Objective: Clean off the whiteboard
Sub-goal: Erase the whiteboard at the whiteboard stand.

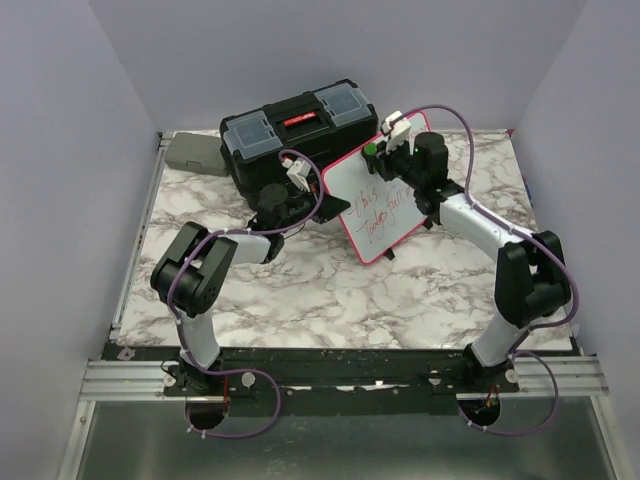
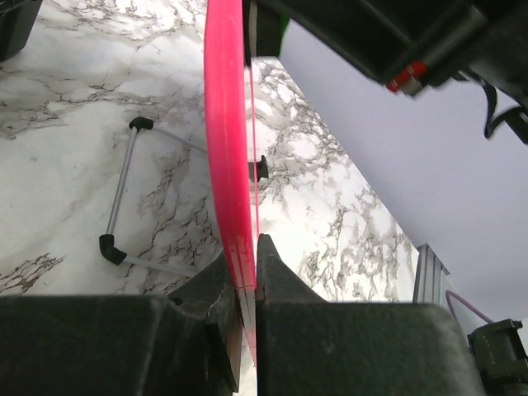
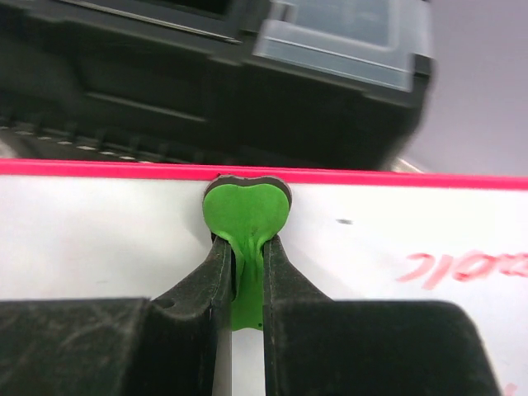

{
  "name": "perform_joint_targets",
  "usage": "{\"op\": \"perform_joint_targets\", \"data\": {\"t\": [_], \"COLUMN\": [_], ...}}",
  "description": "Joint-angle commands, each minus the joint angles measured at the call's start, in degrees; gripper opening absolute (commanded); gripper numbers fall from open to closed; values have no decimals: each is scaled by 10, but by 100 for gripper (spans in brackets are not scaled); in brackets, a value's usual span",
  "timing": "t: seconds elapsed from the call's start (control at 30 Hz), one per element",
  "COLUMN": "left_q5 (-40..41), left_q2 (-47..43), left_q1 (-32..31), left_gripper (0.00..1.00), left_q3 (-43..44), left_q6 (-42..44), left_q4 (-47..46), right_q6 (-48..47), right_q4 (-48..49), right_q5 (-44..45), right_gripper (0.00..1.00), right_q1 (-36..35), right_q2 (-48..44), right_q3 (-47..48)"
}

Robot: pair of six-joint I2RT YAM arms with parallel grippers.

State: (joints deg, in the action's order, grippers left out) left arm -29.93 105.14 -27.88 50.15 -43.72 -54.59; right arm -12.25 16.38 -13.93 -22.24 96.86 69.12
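Marble-patterned table [image 1: 300,290] fills the floor of a lavender-walled booth, with both arm bases bolted at its near edge. From the base at 7 o'clock the left arm folds up into a high elbow, and its forearm reaches toward 1 o'clock. The left gripper [image 2: 250,256] is pinched tight on the pink frame [image 2: 224,148] at the left edge of the whiteboard [image 1: 385,205], one finger on each face. The left wrist view sees that frame edge-on. The wire stand [image 2: 122,191] with its black feet rests on the marble on the left of that view. From the base at 5 o'clock the right arm climbs to an elbow at the table's right side, then runs toward 11 o'clock to the whiteboard's far upper part. The right gripper [image 3: 246,247] is closed narrow on the stem of a green eraser [image 3: 246,206], whose rounded head lies against the white face just under the top frame. The whiteboard stands tilted back at about 1 o'clock from the table's middle. Red writing [image 1: 385,212] covers its centre, apart from the eraser. Just behind it, at 12 o'clock, sits a black toolbox [image 1: 290,135]. A grey case [image 1: 195,153] lies at 10 o'clock, in the far left corner.
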Motion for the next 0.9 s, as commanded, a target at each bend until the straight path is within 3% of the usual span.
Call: {"op": "perform_joint_targets", "data": {"t": [0.0, 0.27, 0.43, 0.6, 0.87], "left_q5": [-95, -98, -98, -99, -101], "left_q2": [5, 5, 8, 9, 5], "left_q1": [-27, -27, -27, -27, -26], "left_gripper": [0, 0, 0, 0, 0], "left_q3": [3, 4, 8, 9, 8], "left_q6": [45, 47, 46, 41, 48], "left_q4": [14, 18, 18, 15, 25], "right_q6": [-13, -24, 16, 49, -12], "right_q4": [-26, -26, -23, -21, -100], "right_q5": [63, 61, -40, -58, 8], "right_gripper": [1, 1, 1, 1, 1], "right_q1": [47, 68, 61, 34, 51], "right_q2": [45, 73, 48, 31, 61], "right_q3": [27, 58, 17, -10, 49]}}
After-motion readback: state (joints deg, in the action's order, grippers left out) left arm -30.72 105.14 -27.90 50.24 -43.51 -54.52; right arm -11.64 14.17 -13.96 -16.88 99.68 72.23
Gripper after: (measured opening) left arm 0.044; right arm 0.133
